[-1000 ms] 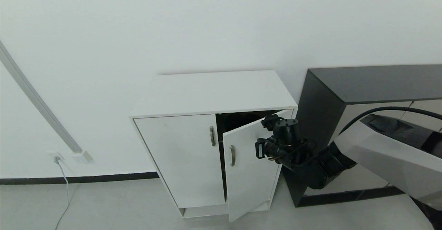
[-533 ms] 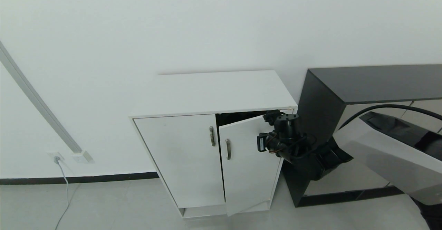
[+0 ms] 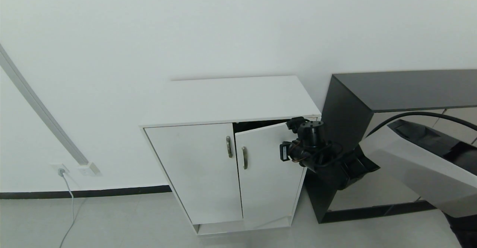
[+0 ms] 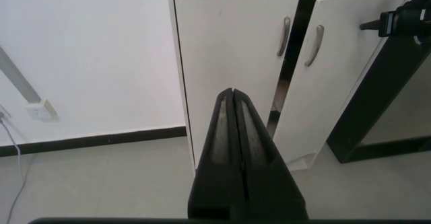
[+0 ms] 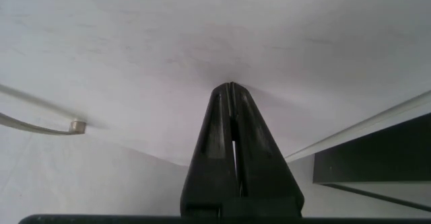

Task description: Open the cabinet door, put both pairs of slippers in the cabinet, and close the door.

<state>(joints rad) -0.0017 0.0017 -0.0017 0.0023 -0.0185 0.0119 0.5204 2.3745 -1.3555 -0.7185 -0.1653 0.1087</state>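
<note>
The white cabinet [image 3: 231, 99] stands against the wall with its left door [image 3: 193, 166] flat shut. Its right door [image 3: 266, 173] is almost shut, with a thin dark gap left along the top. My right gripper [image 3: 293, 123] is shut, and its tip rests against the upper hinge-side part of that door. In the right wrist view the shut gripper [image 5: 231, 87] touches the white door face [image 5: 155, 56], with the metal handle [image 5: 40, 124] off to one side. My left gripper [image 4: 232, 93] is shut on nothing and hangs in front of the cabinet [image 4: 229, 56], well back from it.
A black mirrored sideboard [image 3: 402, 88] stands right beside the cabinet. A wall socket with a cable [image 3: 61, 171] and a grey conduit [image 3: 37, 106] are at the left. Open grey floor [image 3: 130, 222] lies in front of the cabinet.
The right door has swung from about a third open to almost shut. My right gripper moved with it toward the cabinet, staying against its face.
</note>
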